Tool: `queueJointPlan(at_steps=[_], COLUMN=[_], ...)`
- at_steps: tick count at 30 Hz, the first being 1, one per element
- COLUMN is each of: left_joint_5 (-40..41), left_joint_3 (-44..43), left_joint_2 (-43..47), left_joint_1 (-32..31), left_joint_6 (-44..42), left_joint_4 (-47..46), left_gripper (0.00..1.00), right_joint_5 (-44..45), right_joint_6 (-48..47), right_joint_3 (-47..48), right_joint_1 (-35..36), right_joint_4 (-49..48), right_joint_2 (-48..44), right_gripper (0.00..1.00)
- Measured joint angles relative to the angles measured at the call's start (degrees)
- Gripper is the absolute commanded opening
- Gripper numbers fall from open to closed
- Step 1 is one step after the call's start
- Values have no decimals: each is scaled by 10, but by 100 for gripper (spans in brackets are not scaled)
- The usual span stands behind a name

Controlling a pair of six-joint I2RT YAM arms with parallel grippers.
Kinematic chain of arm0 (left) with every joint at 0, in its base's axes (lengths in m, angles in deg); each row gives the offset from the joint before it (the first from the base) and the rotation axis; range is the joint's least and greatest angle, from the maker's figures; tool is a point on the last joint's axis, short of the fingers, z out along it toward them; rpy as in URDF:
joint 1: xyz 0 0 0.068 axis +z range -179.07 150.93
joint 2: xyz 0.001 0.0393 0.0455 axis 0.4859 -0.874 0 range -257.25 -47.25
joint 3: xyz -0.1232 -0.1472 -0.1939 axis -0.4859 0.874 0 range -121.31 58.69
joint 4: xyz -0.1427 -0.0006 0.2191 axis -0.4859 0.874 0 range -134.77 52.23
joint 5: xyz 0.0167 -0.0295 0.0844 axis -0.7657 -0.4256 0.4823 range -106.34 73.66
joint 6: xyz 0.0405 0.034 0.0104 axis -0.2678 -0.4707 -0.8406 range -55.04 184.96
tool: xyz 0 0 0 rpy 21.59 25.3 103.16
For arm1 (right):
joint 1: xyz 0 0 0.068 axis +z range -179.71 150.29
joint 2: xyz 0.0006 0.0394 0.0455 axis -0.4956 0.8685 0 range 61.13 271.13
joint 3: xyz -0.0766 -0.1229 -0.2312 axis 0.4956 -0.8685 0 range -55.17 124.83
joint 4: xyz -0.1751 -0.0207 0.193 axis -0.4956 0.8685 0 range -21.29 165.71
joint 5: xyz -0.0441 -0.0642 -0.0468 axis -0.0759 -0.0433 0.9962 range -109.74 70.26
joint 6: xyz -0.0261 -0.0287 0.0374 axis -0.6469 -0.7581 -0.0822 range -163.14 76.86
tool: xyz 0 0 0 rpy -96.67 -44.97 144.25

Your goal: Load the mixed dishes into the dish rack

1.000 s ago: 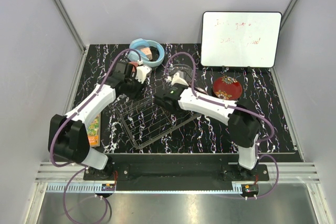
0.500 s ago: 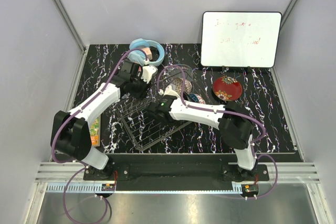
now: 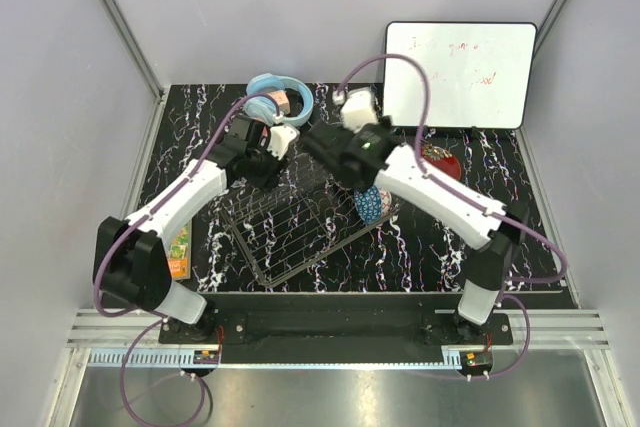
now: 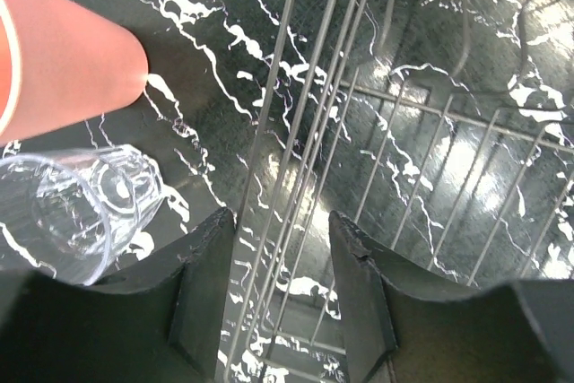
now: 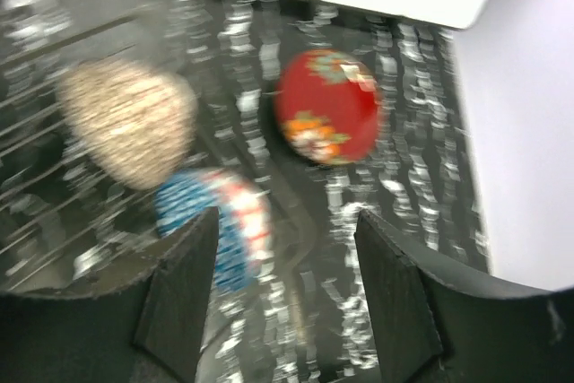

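From above you see the chrome wire dish rack (image 3: 290, 232) lying at an angle on the black marbled desk (image 3: 430, 257), with the blue patterned bowl (image 3: 372, 204) tilted on its edge at the rack's right end. The arms cover much of the rest. Only the left wrist view gives you the matte salmon-pink plastic cup (image 4: 63, 51) and the small ribbed clear glass tumbler (image 4: 76, 213). Both stand upright on the desk just outside the rack's rim. Only the right wrist view, which is blurred, gives you the small beige patterned bowl (image 5: 130, 123), round and speckled among the rack's wires. It also shows the glossy red gold-decorated lacquer dish (image 5: 327, 118) on the desk beyond the rack's right end. The left gripper (image 4: 282, 221) has its jaws about half apart astride the rack's thin rim wires, squeezing nothing. The right gripper (image 5: 287, 217) has its jaws wide apart above the blue bowl and holds nothing.
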Motion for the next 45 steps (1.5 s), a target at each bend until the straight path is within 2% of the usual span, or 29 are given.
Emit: queueJointPlan(at_steps=[1,5,8,13,16,19,20,21,24,28,32,35,40,45], left_joint_5=[0,-3,-2,4,11,19,22,24,31,37,57,79,122,132], left_joint_3=[-1,-35,-83,-114,-64,8,38,56,94,95,95,95,95,94], left_joint_2=[6,49,100,214,276,308,311,310,294,282,250,230,223,233], left_joint_1=[0,-1,-1,-1,-1,-1,-1,-1,-1,-1,-1,-1,-1,0], left_joint_6=[0,7,13,19,21,26,29,32,40,45,47,49,50,50], left_joint_4=[6,59,88,121,138,161,172,177,210,213,213,211,210,211], left_gripper=[58,82,86,86,85,84,84,84,83,81,80,80,81,80], right_joint_5=[-1,-40,-95,-198,-243,-273,-285,-288,-313,-329,-331,-337,-345,-373], right_joint_6=[-6,-49,-74,-99,-106,-109,-110,-110,-111,-111,-110,-109,-94,-69], right_joint_3=[-2,-59,-116,-191,-214,-229,-235,-236,-243,-266,-300,-334,-383,-435], right_joint_1=[-21,-122,-174,-201,-213,-228,-235,-237,-245,-245,-245,-245,-245,-246], right_joint_4=[1,-47,-96,-162,-191,-212,-218,-221,-240,-257,-270,-273,-281,-291], right_joint_2=[-6,-17,2,9,7,4,2,2,2,-8,-34,-64,-109,-162], right_gripper=[68,68,67,66,66,60,57,46,33,31,22,1,0,0])
